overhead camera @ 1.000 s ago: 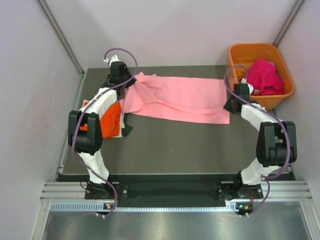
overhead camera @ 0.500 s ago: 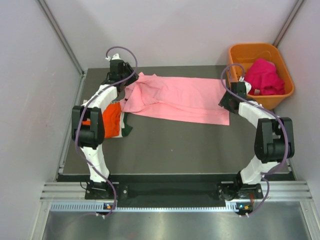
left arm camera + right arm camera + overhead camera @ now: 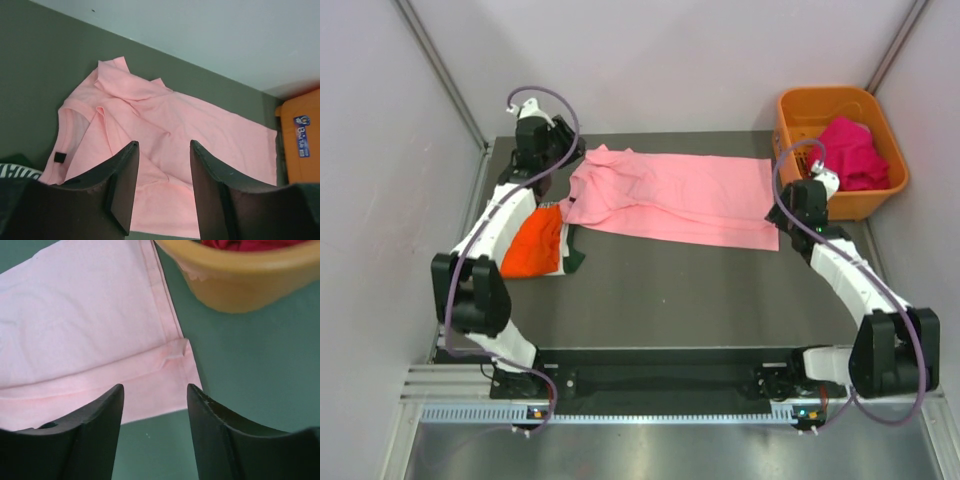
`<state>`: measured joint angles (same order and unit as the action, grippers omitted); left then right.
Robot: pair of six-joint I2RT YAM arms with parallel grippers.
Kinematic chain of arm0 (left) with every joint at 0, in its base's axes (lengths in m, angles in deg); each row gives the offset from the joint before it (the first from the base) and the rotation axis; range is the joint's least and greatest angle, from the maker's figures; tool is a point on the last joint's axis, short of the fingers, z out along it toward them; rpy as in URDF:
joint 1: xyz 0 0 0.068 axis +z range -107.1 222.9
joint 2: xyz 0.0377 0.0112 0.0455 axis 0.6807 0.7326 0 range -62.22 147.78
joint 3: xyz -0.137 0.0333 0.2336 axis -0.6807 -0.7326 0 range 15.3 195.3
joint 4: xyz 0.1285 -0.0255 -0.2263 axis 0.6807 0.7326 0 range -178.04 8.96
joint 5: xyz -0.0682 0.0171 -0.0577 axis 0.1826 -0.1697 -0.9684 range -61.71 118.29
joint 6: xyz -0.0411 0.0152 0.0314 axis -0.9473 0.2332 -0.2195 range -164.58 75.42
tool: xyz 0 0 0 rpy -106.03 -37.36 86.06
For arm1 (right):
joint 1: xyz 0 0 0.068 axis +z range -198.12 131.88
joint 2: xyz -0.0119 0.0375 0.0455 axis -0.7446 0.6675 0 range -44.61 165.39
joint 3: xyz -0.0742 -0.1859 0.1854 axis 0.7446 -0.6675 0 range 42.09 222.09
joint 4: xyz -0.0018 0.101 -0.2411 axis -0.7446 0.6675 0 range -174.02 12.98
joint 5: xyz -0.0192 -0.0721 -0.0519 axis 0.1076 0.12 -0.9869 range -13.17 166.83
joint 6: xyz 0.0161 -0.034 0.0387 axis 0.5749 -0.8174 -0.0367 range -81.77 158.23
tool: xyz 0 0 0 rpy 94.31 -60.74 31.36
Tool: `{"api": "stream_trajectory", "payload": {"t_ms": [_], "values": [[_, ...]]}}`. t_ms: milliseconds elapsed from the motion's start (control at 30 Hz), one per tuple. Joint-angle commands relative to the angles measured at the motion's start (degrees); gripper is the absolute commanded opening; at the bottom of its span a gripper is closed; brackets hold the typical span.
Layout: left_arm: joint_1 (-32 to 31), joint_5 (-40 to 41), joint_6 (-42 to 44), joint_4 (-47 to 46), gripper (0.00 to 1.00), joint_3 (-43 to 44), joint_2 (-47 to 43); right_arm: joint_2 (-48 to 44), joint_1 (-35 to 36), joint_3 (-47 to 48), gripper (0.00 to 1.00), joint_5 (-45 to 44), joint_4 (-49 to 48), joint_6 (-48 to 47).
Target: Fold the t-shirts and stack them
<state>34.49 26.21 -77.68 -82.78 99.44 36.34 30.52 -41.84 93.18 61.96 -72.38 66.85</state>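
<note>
Pink shirt (image 3: 670,200) is laid flat across the far half of the table (image 3: 700,300), collar end left, hem right. A folded-over strip is seen along its near edge. Left gripper (image 3: 162,146) is held above the collar end, fingers apart, nothing between them. Right gripper (image 3: 155,389) is held over the near right hem corner, also spread and empty. Orange shirt (image 3: 532,245) is stacked at the table's left side on a dark green one (image 3: 576,259), partly hidden by the left arm. Magenta shirts (image 3: 850,150) are piled in the basket (image 3: 825,92), just right of the pink hem.
</note>
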Motion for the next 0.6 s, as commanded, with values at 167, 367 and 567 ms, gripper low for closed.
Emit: {"api": "stream_trajectory", "payload": {"t_ms": [167,367,567], "values": [[0.2,5.3,-2.9,-2.0,0.57,-15.8,-18.9,-17.0,3.3,-19.0,0.50,-5.2,-11.2,12.1],[0.3,5.9,-6.1,-1.5,0.61,-22.0,-23.8,-16.8,4.1,-27.0,0.49,-6.4,-18.6,23.2],[0.3,5.3,-7.5,-2.4,0.60,-26.0,-26.9,-6.5,4.2,-25.1,0.46,-6.7,-20.9,30.6]]}}
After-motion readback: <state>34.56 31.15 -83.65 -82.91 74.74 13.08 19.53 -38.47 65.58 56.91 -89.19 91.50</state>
